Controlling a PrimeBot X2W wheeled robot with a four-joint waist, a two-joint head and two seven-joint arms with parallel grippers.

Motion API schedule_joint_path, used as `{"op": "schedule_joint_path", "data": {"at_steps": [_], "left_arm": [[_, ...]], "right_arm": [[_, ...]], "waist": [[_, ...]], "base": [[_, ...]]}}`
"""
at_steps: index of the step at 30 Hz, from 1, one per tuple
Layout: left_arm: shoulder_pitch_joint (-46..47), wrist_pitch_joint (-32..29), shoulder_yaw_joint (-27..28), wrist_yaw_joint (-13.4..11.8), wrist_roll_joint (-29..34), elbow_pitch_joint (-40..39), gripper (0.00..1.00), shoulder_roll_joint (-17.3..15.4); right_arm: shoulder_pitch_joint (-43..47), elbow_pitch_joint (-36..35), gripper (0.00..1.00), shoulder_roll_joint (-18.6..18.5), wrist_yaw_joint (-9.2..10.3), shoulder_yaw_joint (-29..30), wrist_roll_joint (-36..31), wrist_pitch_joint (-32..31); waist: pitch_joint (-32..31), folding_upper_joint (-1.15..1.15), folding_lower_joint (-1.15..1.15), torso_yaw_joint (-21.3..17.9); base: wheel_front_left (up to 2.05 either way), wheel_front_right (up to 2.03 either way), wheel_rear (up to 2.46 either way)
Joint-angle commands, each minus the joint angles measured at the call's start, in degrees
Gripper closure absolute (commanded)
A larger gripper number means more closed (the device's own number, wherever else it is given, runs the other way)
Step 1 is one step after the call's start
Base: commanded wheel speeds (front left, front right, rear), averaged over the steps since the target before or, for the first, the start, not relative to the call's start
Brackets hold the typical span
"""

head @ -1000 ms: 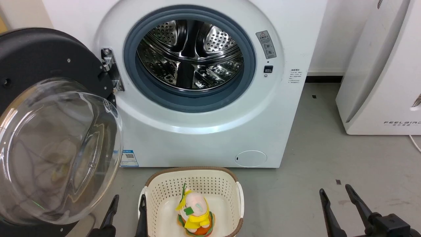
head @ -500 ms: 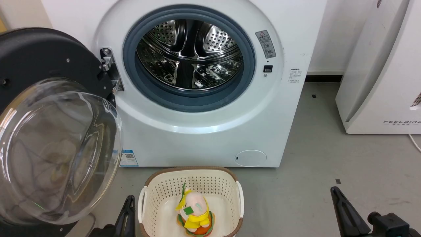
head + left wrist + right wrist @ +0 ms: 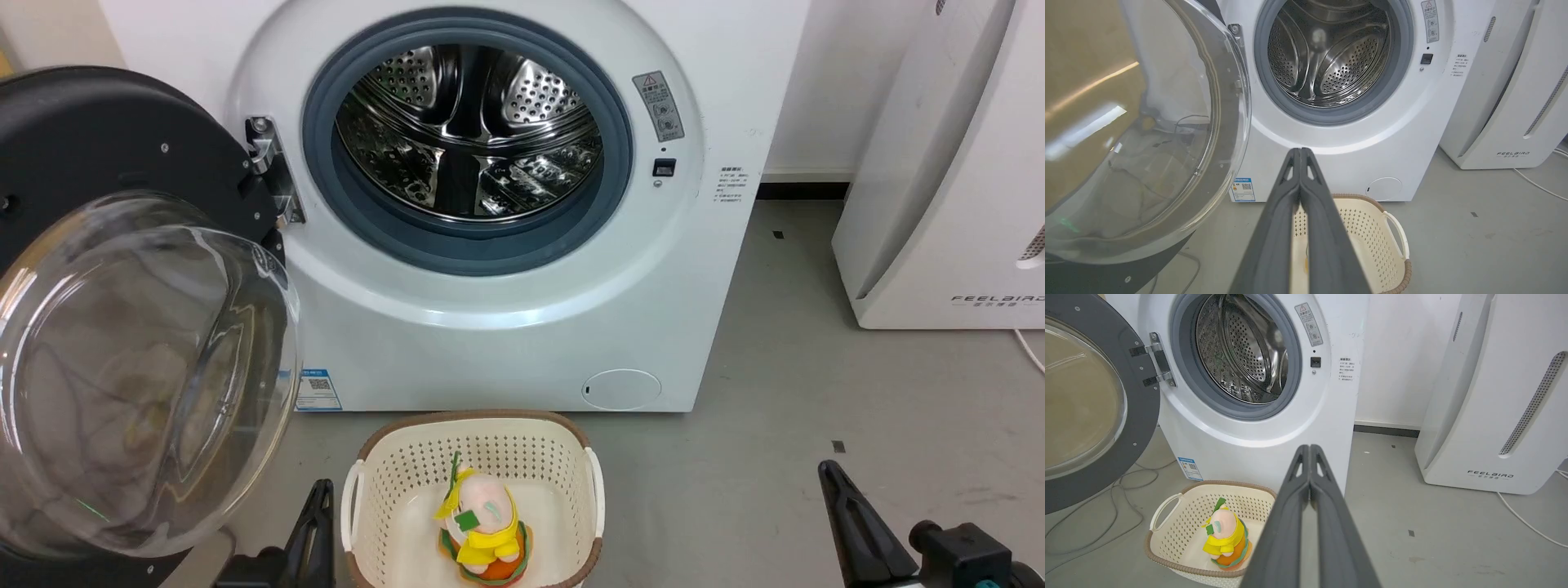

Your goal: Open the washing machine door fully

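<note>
Looks done: washing machine door (image 3: 106, 139) wide open, unmoved.
left end effector (image 3: 1300, 152) & right end effector (image 3: 1309, 448) just pinched closed, both empty.

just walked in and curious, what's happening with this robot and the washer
The large round black washing machine door with its clear glass bowl stands swung wide open at the left, the steel drum exposed. The left gripper and right gripper are both shut, empty, clear of it. A cream perforated basket holding a yellow plush toy sits before the machine.
</note>
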State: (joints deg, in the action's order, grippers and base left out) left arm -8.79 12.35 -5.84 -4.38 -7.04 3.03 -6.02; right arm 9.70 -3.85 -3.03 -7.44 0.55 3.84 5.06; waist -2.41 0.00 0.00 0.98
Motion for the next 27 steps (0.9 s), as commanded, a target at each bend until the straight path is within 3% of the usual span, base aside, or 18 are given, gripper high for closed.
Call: {"op": "schedule_joint_path", "data": {"at_steps": [1, 27], "left_arm": [[1.22, -0.36, 0.35, 0.26, 0.48, -0.3, 1.0, 0.28], [3.14, -3.4, 1.74, 1.31, 2.14, -0.99, 1.0, 1.0]], "right_arm": [[-1.19, 0.26, 1.0, 0.03, -0.01, -0.09, -0.55, -0.29], [-3.35, 1.17, 1.0, 0.06, -0.02, -0.21, -1.39, -1.5]], "waist": [[0.03, 0.0, 0.0, -0.01], [0.63, 0.0, 0.0, -0.26]], "base": [[0.0, 0.0, 0.0], [0.0, 0.0, 0.0]]}}
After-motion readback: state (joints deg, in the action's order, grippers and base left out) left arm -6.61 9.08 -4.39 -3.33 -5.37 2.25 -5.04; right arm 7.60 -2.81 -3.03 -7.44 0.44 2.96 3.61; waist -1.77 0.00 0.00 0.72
